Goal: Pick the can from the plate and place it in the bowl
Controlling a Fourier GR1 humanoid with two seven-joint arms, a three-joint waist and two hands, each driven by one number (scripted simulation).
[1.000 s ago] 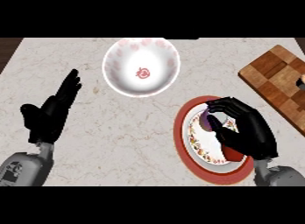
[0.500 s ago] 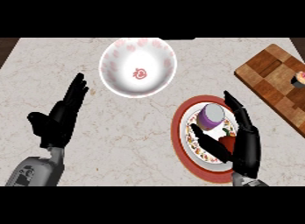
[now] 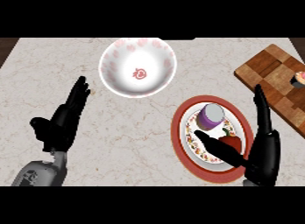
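Can (image 3: 212,116) upright on plate (image 3: 181,139), right hand (image 3: 264,144) open beside — seemingly not touching, left hand (image 3: 63,120) open.

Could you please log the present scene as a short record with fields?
can: upright on the plate, not held
plate: red-rimmed, right of centre
bowl: white with pink marks, nothing in it
right hand: open, beside the can
left hand: open, resting at left
cutting board: far right

Wooden board (image 3: 281,94) bears cupcake (image 3: 304,78); pepper (image 3: 231,142) nearby.
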